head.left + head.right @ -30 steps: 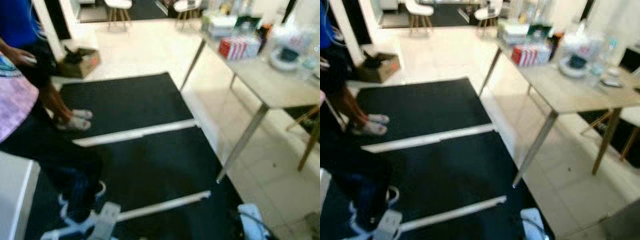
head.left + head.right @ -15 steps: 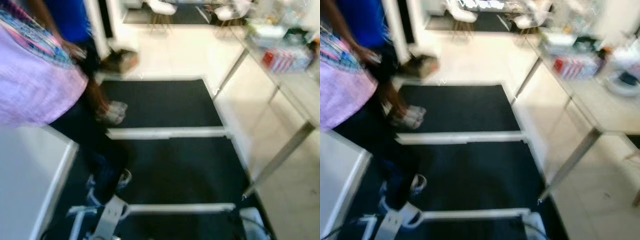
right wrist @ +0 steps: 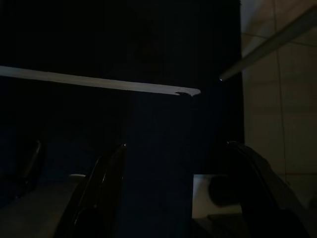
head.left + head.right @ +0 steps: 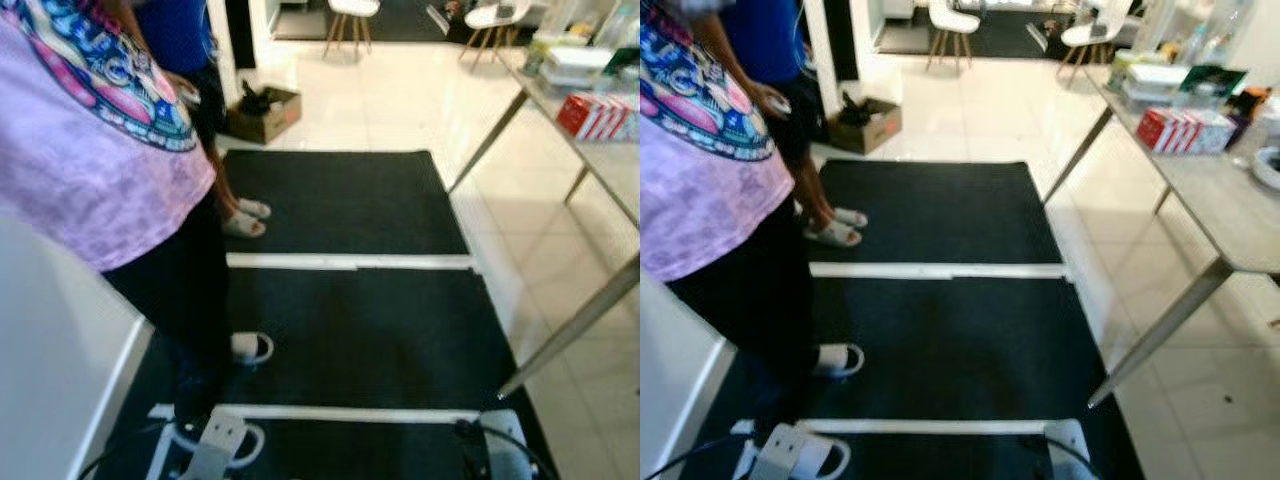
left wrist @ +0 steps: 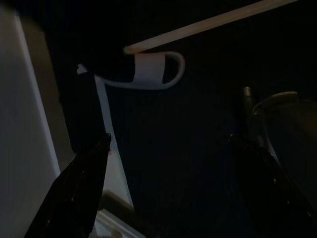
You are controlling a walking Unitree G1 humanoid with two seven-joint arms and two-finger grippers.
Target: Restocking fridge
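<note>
Both arms move slowly over black mats (image 4: 340, 330); left gripper (image 5: 168, 148) and right gripper (image 3: 178, 153) spread wide, empty. Person (image 4: 110, 170) cut off at left.

- Head cameras: high up, facing forward and down on the black mats (image 4: 350, 330), a person in a pink shirt (image 4: 90, 150) close at the left, a table (image 4: 1225, 215) at the right.
- Same scene in both eyes, the right eye slightly shifted sideways.
- Left wrist: low, dark, facing down along two black fingers (image 5: 74, 193) at the mat and a white slipper (image 5: 148, 69).
- Right wrist: low, dark, facing down at mat and a table leg (image 3: 267, 44).
- Shared: slipper (image 4: 250, 347), white strips (image 4: 350, 262).
</note>
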